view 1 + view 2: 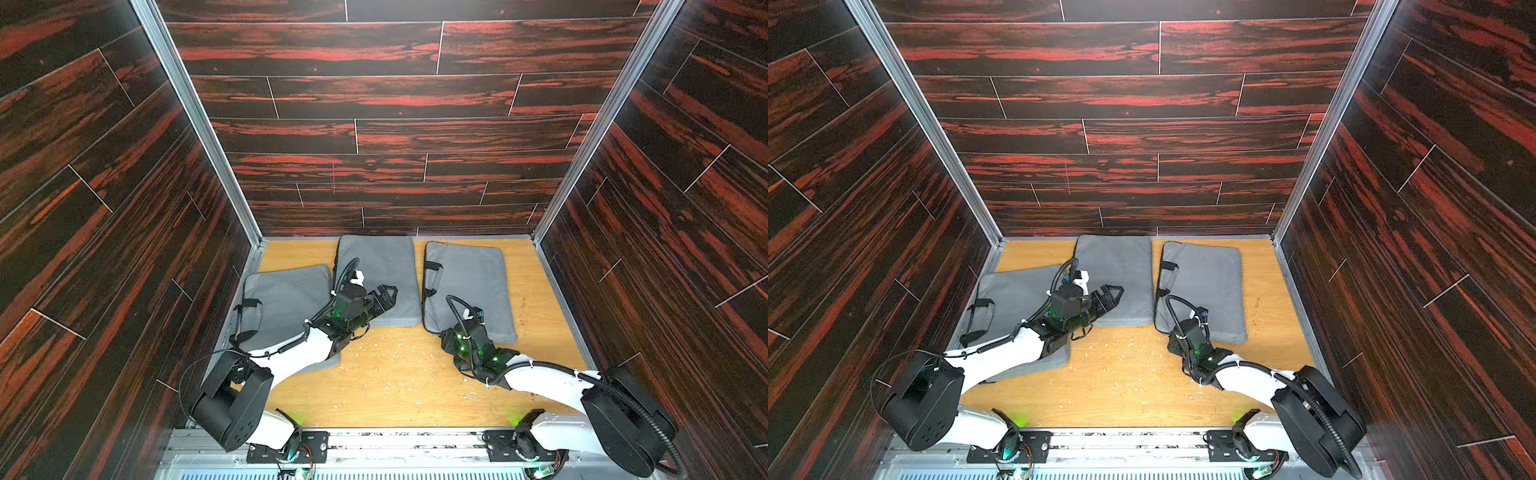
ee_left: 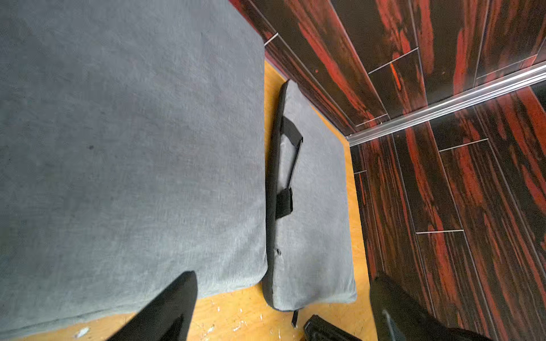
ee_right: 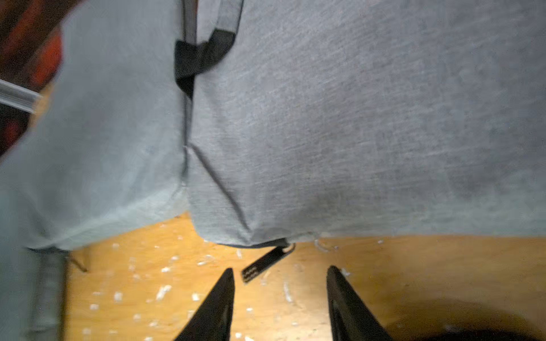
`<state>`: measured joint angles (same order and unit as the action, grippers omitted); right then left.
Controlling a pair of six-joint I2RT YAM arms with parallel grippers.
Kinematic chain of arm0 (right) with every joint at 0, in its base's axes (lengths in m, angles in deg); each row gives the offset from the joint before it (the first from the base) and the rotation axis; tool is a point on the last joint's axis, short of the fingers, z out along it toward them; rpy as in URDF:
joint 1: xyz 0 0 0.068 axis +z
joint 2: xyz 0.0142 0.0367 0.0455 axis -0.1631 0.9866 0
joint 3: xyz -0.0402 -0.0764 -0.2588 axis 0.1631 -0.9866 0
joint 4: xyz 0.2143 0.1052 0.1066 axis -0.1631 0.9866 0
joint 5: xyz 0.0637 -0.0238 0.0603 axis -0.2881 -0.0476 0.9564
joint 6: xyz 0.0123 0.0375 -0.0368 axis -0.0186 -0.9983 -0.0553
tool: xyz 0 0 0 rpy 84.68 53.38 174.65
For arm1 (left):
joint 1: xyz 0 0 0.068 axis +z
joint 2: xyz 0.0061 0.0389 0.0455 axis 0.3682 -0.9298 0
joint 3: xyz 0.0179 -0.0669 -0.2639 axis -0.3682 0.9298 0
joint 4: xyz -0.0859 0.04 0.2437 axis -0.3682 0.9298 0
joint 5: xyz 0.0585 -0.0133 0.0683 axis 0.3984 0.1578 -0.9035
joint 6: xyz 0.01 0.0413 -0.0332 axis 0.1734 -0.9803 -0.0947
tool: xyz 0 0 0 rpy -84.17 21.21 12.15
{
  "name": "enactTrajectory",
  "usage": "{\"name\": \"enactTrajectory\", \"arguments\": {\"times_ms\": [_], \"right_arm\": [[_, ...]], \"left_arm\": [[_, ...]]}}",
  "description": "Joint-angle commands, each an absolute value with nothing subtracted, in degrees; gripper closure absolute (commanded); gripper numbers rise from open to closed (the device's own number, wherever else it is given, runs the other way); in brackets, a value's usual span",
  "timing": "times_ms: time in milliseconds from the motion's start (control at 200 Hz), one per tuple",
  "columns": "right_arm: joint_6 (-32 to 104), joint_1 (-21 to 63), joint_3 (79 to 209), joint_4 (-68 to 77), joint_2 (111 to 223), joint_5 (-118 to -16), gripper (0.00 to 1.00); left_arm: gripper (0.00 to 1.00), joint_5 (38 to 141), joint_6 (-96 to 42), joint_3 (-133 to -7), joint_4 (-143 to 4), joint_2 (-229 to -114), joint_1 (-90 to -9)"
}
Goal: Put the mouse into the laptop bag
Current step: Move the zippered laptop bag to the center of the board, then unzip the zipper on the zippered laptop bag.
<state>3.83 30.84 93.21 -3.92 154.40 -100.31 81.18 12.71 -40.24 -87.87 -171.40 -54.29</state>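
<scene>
Right claw sat low over the worktop, its jaws apart and empty, with only bare wood between the two black fingers. Just ahead of those fingertips lay the zipper pull, a flat black tab hanging off the corner of the laptop bag nearest the claw. The tab touched neither finger. Its long axis ran at a slant across the claw's line of reach, with the ringed end at the bag's corner and the free end angled back toward one finger. It lay a little off the midline between the fingers, so a plain forward closure would probably have met it askew. Turning the wrist, or shifting sideways first, looked the safer course.

The mouse appeared in no view. Whether it was already inside this bag or somewhere hidden could not be told, and neither could the state of the zip along the edge by the black handle.

Left claw hovered spread wide and holding nothing above a second bag, beside the first, well apart from the pull. A third bag lay under that arm. The right arm was plainly the nearer to the pull, so any work on it seemed to fall to that arm.
</scene>
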Motion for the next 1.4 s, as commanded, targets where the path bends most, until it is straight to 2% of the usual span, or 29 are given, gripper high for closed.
{"name": "enactTrajectory", "arguments": {"times_ms": [0, 55, 145, 205, 240, 326, 431, 521, 601, 671, 771, 1002, 1042, 1207, 1393], "right_arm": [[6.7, 33.1, 97.0, -2.9, 158.0, -102.6, 0.48], [6.2, 34.1, 98.6, -1.8, 159.6, -104.3, 0.47], [4.2, 34.5, 101.8, 3.4, 162.8, -108.7, 0.34], [3.0, 34.6, 103.1, 6.5, 164.0, -111.8, 0.34], [2.2, 34.5, 103.3, 7.8, 164.4, -113.4, 0.38], [0.5, 34.5, 102.5, 9.7, 163.2, -116.1, 0.55], [1.0, 34.5, 100.1, 8.2, 161.1, -116.1, 0.68], [4.4, 34.6, 98.3, 4.0, 160.7, -112.9, 0.73], [7.6, 35.0, 96.6, -1.1, 159.6, -109.5, 0.67], [9.1, 36.0, 96.7, -2.3, 158.4, -109.2, 0.54], [10.5, 37.7, 99.1, -1.5, 158.9, -109.9, 0.41], [5.3, 38.9, 107.5, 10.0, 168.1, -118.0, 0.39], [4.5, 38.9, 107.9, 11.1, 168.9, -118.9, 0.42], [2.8, 38.9, 106.0, 11.0, 168.5, -119.7, 0.67], [1.3, 38.9, 102.9, 10.1, 166.4, -119.6, 0.81]], "left_arm": [[0.06, 80.0, 12.0, -40.9, -87.3, -169.7, -54.1], [0.06, 80.1, 12.0, -40.9, -87.1, -169.7, -54.1], [0.06, 80.0, 11.8, -40.9, -86.8, -169.4, -54.1], [0.06, 79.7, 11.6, -40.7, -86.6, -169.0, -54.1], [0.06, 79.5, 11.5, -40.6, -86.4, -168.7, -54.1], [0.06, 79.2, 11.3, -40.4, -86.1, -168.4, -54.1], [0.06, 79.4, 11.4, -40.5, -86.1, -168.4, -54.1], [0.06, 80.0, 11.6, -40.5, -86.5, -168.6, -54.1], [0.06, 80.0, 11.7, -40.3, -86.5, -168.5, -54.1], [0.06, 80.0, 11.8, -40.2, -86.6, -168.4, -54.1], [0.06, 80.0, 11.9, -40.0, -86.6, -168.2, -54.1], [0.06, 79.6, 11.7, -39.8, -86.4, -167.5, -54.1], [0.06, 79.7, 11.7, -39.7, -86.3, -167.5, -54.1], [0.06, 79.7, 11.7, -39.6, -86.2, -167.2, -54.1], [0.06, 79.8, 11.9, -39.4, -86.3, -167.0, -54.1]]}}
